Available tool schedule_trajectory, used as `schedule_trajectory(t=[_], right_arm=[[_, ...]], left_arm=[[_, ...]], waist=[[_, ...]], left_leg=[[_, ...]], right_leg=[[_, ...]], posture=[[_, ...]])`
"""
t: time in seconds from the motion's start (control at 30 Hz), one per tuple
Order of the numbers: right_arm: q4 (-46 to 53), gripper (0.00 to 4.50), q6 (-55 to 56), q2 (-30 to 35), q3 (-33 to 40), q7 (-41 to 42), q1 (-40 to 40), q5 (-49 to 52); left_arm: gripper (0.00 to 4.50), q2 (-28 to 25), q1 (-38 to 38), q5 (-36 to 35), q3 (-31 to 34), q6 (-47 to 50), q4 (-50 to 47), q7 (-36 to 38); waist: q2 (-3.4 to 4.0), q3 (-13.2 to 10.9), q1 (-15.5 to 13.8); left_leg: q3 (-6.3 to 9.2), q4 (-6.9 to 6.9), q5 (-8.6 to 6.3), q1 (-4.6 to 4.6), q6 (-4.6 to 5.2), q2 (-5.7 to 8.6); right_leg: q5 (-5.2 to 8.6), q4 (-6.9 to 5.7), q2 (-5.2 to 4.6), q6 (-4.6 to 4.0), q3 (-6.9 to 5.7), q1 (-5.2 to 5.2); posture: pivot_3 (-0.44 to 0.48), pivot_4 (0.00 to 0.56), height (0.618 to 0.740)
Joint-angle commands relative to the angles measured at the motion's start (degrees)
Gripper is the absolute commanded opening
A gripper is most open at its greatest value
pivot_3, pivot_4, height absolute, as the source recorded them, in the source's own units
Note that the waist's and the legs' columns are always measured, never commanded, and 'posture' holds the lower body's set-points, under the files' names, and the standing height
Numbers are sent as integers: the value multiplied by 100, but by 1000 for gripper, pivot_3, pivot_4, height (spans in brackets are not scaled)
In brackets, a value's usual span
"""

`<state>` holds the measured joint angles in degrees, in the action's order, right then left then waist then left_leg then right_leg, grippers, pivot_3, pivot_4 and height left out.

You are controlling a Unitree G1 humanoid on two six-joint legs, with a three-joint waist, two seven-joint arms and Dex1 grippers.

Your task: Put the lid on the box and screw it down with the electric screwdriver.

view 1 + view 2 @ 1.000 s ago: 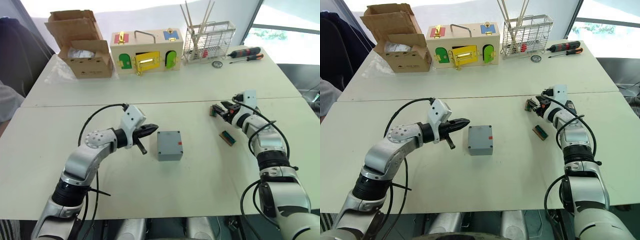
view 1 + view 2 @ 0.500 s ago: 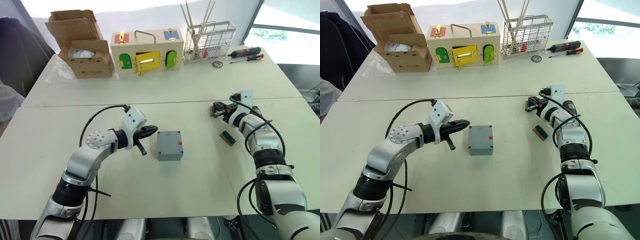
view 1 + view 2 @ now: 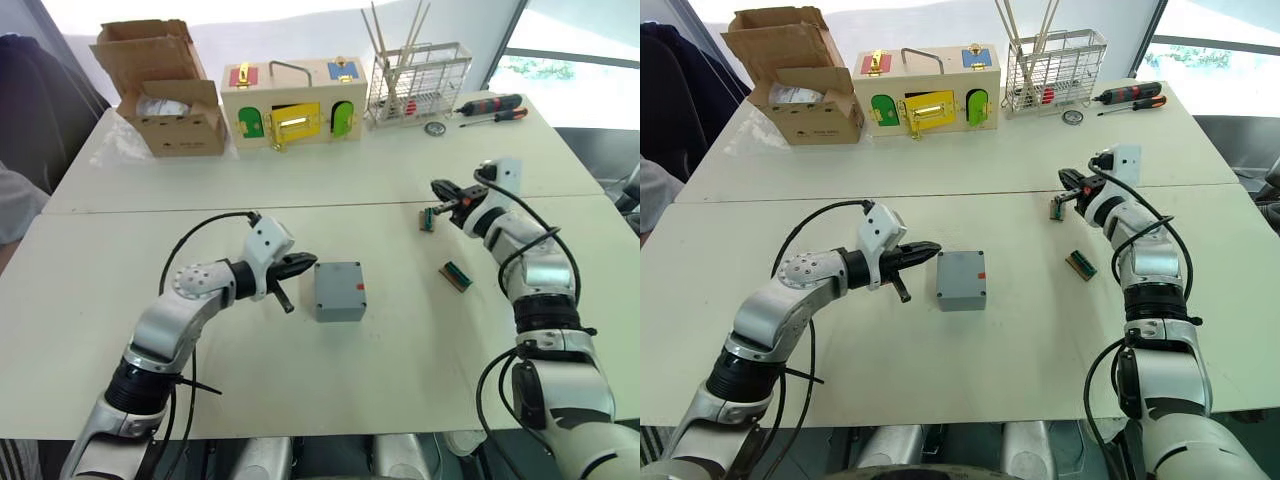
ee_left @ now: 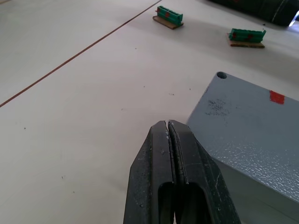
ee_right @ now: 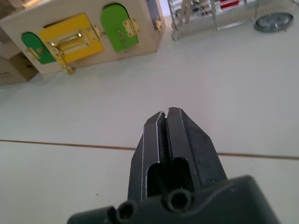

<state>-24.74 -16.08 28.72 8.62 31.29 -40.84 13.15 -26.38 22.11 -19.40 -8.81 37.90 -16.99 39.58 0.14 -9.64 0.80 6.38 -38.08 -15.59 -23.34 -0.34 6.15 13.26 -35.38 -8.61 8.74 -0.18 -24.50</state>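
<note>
1. Progress: the small square grey plastic box (image 3: 339, 290) sits mid-table, nearer the front edge, red mark facing me. Its top looks flat and closed, with a screw hole at one corner in my left wrist view; I cannot tell whether the lid is already seated on it. No separate lid can be made out, but a thick black electric screwdriver can. I judge the screwing-down not yet done.
2. My left gripper (image 3: 303, 263) hovers just beside the box's left side, fingers pressed together, holding nothing.
3. My right gripper (image 3: 442, 189) is near the right edge by the table seam, fingers also together and empty.
4. Count, largest first, along the back edge: one open brown cardboard box (image 3: 165, 90); one wooden box with coloured doors (image 3: 292, 100); one white wire rack (image 3: 417, 80); one thick black-and-red electric screwdriver; one slim red-and-black hand screwdriver (image 3: 490, 107).
5. Grey boxes: one.
6. Small green blocks on brown bases (image 3: 456, 276): two, right of the grey box, well apart from it.
</note>
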Motion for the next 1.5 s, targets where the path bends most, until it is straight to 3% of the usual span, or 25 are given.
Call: schedule_trajectory(t=[0.03, 0.23, 0.37, 1.5], right_arm=[[1412, 19, -590, 223, 106, 439, 247, 541], [4325, 19, -2385, 602, -270, 1315, 1582, 2088], [4965, 19, -2840, 507, -497, 1173, 1960, 2389], [3935, 19, -2095, 213, -1220, 1198, 1880, 1484]], left_arm=[[0, -167, -34, -220, 283, 62, -397, 105], [0, -905, -488, -1096, 753, 817, -1390, 558], [0, -1187, -799, -1483, 979, 1182, -1682, 575], [0, -1160, -836, -1572, 617, 1139, -1721, 93]], waist=[[0, 0, -7], [0, 0, -8], [0, 1, -15], [0, 1, -36]], left_leg=[[1, 0, 0, 0, 0, 0], [7, 5, -1, -1, 1, -2], [6, 1, -1, 2, 1, -2], [6, -1, -1, 2, 1, 0]], right_leg=[[0, 0, 0, 0, 0, 0], [0, 1, 1, 0, 1, -1], [0, -4, 1, 0, 2, 1], [1, -2, 1, -1, 2, 3]], posture=[[0, 150, 740], [0, 150, 740], [0, 150, 740], [0, 150, 740]])
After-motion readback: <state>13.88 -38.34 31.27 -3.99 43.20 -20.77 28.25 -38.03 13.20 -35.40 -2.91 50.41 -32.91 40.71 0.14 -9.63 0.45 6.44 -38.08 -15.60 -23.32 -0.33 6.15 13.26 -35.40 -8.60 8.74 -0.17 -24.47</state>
